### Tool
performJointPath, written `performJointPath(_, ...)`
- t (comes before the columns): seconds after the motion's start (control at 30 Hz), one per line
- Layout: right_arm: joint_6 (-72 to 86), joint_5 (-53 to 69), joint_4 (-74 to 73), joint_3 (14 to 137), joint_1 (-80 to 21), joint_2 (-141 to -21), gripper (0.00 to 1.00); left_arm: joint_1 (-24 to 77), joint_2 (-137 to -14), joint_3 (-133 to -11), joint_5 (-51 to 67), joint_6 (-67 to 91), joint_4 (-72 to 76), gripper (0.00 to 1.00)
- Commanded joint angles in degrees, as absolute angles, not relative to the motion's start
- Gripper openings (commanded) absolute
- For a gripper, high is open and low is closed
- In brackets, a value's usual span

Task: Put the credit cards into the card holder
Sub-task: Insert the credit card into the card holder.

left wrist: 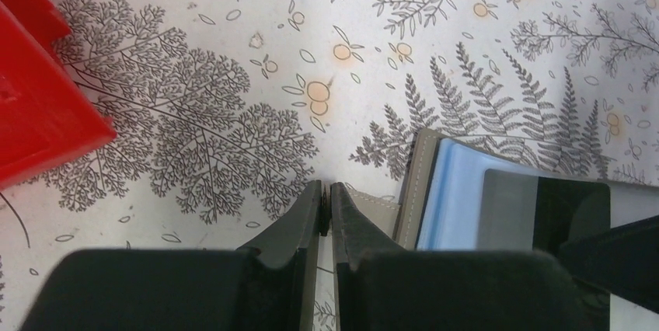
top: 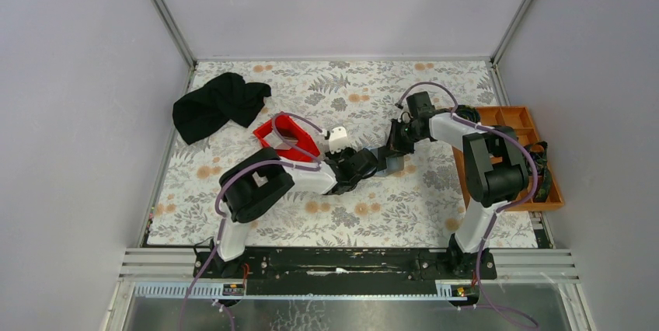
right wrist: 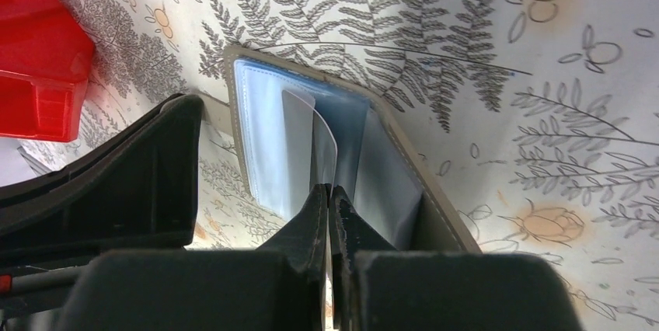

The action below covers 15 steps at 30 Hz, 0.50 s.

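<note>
card holder (left wrist: 409,191) grey | card (right wrist: 322,141) whitish | bin (left wrist: 39,113) red | tray (top: 509,110) orange | table (top: 350,90) fern-print

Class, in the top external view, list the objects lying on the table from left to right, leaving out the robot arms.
From the left: black cloth → red plastic bin → grey card holder → orange compartment tray.

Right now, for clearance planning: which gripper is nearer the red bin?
Left. The left gripper lies between the red bin and the card holder; the right gripper hangs over the holder, farther away.
</note>
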<state>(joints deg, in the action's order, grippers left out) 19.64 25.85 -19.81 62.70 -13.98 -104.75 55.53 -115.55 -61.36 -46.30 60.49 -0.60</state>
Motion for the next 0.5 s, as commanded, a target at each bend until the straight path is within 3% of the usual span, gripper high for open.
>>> performJointPath(0.0, 18.8, 23.0, -22.3, 63.3, -15.8, -108.0, 0.0, 52.2, -123.7, -56.1, -39.1, 58.1, -20.1, 0.0)
performJointPath(0.33, 20.2, 22.8, -20.9, 64.1, -17.4, -109.7, 0.0, 51.8, -124.4, -56.9, -38.0, 57.4, -20.0, 0.01)
performJointPath(0.47, 20.0, 20.1, -21.9, 64.0, -17.4, -108.4, 0.15, 51.8, -124.3, -56.6, -37.9, 57.3, -20.0, 0.01)
